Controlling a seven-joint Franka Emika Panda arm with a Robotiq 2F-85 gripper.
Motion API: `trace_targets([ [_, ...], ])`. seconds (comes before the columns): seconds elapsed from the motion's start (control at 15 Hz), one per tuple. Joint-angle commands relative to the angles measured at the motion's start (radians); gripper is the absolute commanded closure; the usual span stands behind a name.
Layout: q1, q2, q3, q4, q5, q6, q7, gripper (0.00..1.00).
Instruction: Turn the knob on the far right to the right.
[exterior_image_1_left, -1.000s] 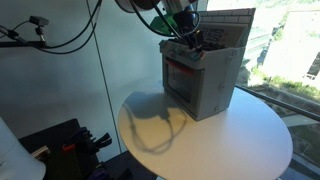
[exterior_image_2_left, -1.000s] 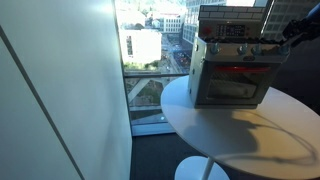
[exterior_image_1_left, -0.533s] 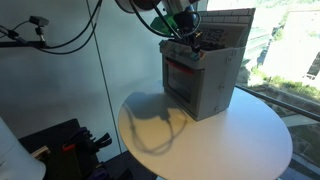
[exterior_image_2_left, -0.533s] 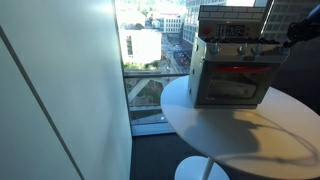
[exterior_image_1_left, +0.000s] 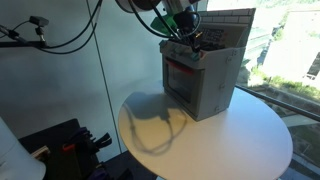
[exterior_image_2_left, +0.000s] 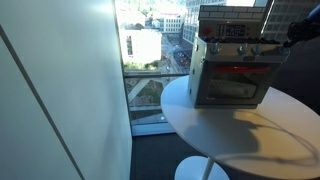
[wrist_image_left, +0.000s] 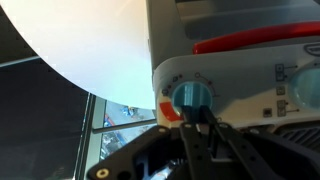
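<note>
A toy oven (exterior_image_1_left: 208, 78) stands on a round white table (exterior_image_1_left: 230, 145); it also shows in an exterior view (exterior_image_2_left: 235, 70). In the wrist view a round blue knob (wrist_image_left: 193, 96) sits on the oven's white control panel. My gripper (wrist_image_left: 197, 116) reaches up from below, and its two dark fingers are drawn close together on the knob's lower part. In both exterior views the gripper (exterior_image_1_left: 190, 40) (exterior_image_2_left: 284, 38) is at the oven's top front corner. The row of small knobs can be made out in the second one.
A red oven handle (wrist_image_left: 250, 42) runs below the panel. A second blue knob (wrist_image_left: 308, 88) sits to the right in the wrist view. A window (exterior_image_2_left: 150, 50) stands behind the table (exterior_image_2_left: 240, 135). Black cables (exterior_image_1_left: 60, 35) hang nearby.
</note>
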Motion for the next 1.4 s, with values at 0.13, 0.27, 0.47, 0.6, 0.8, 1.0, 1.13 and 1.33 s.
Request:
trace_targets([
  [0.13, 0.006, -0.004, -0.011, -0.008, 0.066, 0.013, 0.004, 0.95],
  [0.27, 0.006, -0.004, -0.012, -0.009, 0.099, 0.022, 0.016, 0.95],
  [0.47, 0.006, -0.004, -0.014, -0.015, 0.149, 0.039, 0.033, 0.95],
  [0.6, 0.006, -0.003, -0.014, -0.023, 0.176, 0.062, 0.052, 0.95],
  [0.8, 0.008, -0.004, -0.013, -0.039, 0.214, 0.098, 0.086, 0.95],
  [1.0, 0.009, -0.004, -0.012, -0.058, 0.238, 0.149, 0.131, 0.95],
  [1.13, 0.011, -0.003, -0.011, -0.073, 0.253, 0.187, 0.16, 0.95],
  [1.33, 0.014, -0.003, -0.01, -0.09, 0.269, 0.237, 0.203, 0.96],
])
